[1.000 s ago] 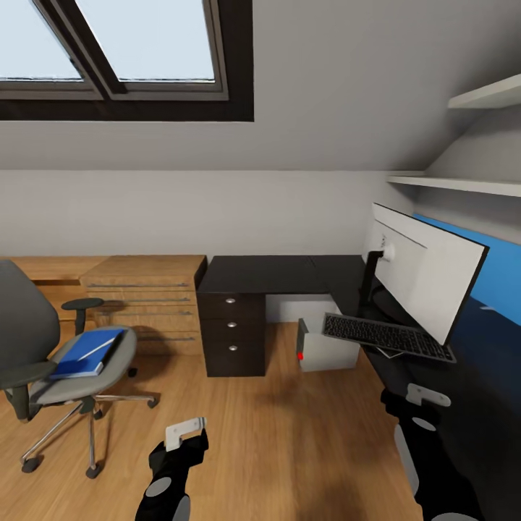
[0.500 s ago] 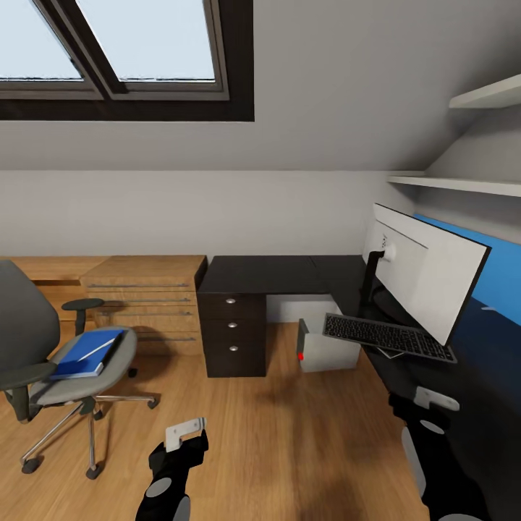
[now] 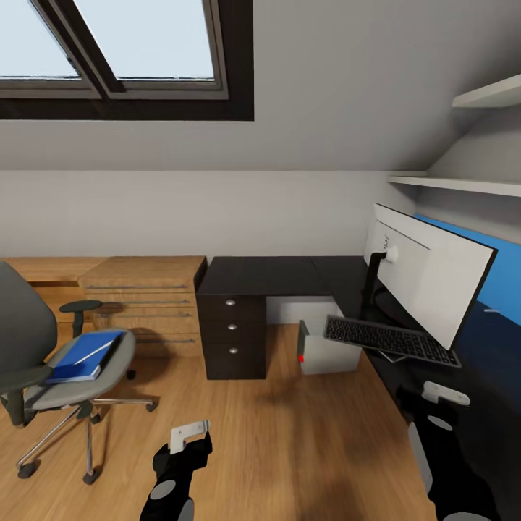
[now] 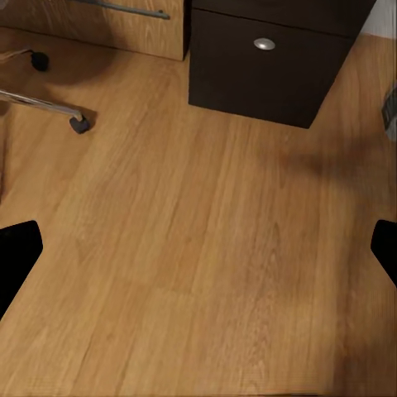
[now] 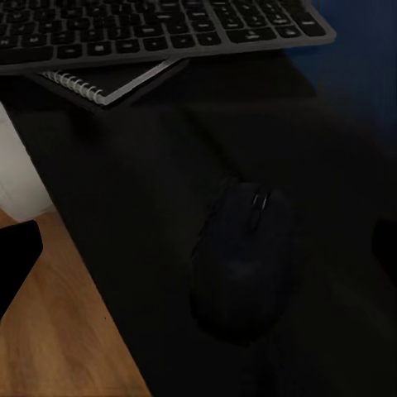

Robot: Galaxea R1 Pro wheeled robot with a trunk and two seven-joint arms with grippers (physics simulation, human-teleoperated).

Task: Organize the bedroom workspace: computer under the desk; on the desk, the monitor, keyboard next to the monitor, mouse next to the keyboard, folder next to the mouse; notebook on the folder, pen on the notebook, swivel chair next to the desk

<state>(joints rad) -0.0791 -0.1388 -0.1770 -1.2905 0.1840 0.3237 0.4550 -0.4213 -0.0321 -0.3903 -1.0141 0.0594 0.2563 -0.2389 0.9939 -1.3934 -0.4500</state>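
Observation:
The swivel chair (image 3: 29, 362) stands on the floor at the left, apart from the desk, with the blue folder (image 3: 83, 356) on its seat. The black desk (image 3: 260, 275) carries the monitor (image 3: 427, 278) and, in front of it, the keyboard (image 3: 391, 340). The notebook (image 5: 107, 83) lies partly under the keyboard (image 5: 157, 29). The mouse (image 5: 244, 256) rests on the desk below my open right gripper (image 5: 198, 256) (image 3: 445, 394). The computer (image 3: 325, 351) sits under the desk. My left gripper (image 3: 188, 434) (image 4: 198, 256) hangs open over bare floor. The pen is on top of the folder.
A light-wood drawer chest (image 3: 145, 300) stands between chair and desk. The desk's drawer unit (image 3: 231, 333) (image 4: 273, 58) is ahead of my left gripper, and a chair caster (image 4: 78, 124) is near it. A blue panel (image 3: 499, 278) leans behind the monitor. Shelves (image 3: 463, 184) hang above.
The whole picture has shifted slightly, so the camera has moved a little toward the desk. Chair, folder, keyboard and monitor keep their places. Both grippers stay open.

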